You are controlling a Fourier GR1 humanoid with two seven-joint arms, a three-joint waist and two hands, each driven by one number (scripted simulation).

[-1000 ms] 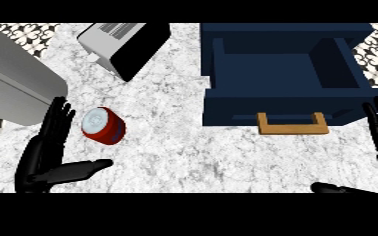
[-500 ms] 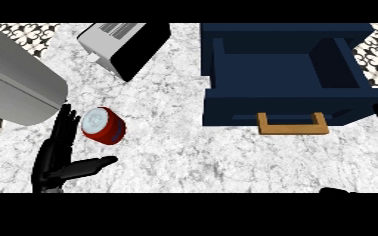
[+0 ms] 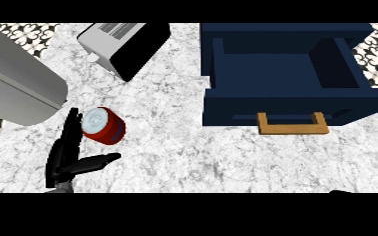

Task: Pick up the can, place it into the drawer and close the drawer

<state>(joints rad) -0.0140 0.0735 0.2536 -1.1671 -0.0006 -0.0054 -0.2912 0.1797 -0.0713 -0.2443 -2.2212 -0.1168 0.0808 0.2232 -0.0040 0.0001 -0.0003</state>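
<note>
Head view puts me at the pick-up: my left hand (image 3: pixel 63 155) is open beside the red can (image 3: pixel 103 125), straight fingers (image 3: pixel 71 125) along its left side, thumb spread below it, holding nothing. Next, I judge, I must curl round it and lift. The can sits on the marbled counter (image 3: pixel 184 160), well apart from the open navy drawer (image 3: pixel 280 107); my right hand (image 3: pixel 341 191) is a sliver at the lower edge, so I cannot tell its state.

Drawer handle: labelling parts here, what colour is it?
The handle is tan-brown, on the navy drawer; head view.
</note>
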